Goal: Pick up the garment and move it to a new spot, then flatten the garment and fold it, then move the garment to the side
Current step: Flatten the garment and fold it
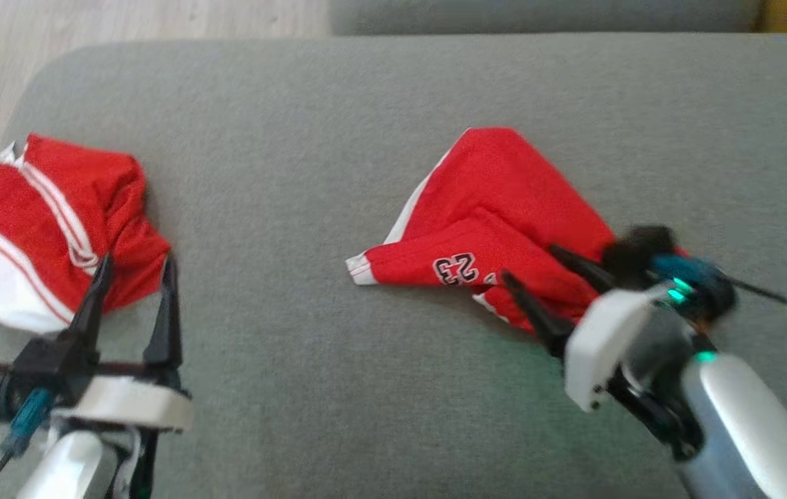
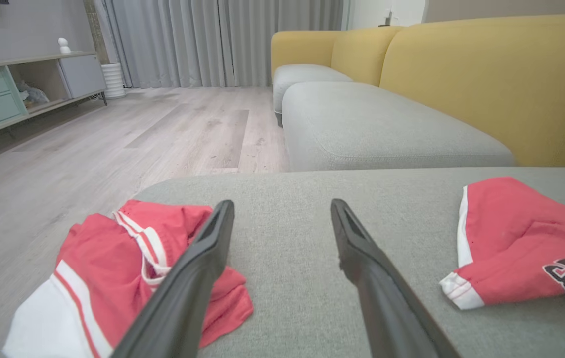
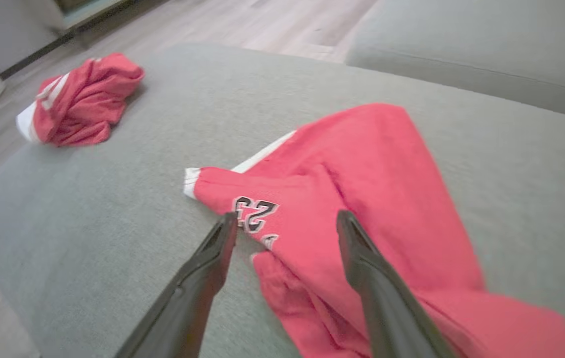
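Grey woven cushion, crumpled red garment, splayed right pincer

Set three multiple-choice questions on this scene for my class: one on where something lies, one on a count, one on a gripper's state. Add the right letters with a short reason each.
1. Where is the numbered garment?
A. at the far left edge of the grey cushion
B. on the grey cushion, by the right gripper
C. hanging in the air from the right gripper

2. How many red garments lie on the cushion?
A. one
B. two
C. four

3. How does the right gripper stand?
A. shut on the garment
B. shut on nothing
C. open, fingers apart

Answers:
1 B: the head view shows it resting on the cushion at that gripper's fingers.
2 B: there is the numbered one and a crumpled garment at the left.
3 C: the right wrist view shows a wide gap between its fingers.
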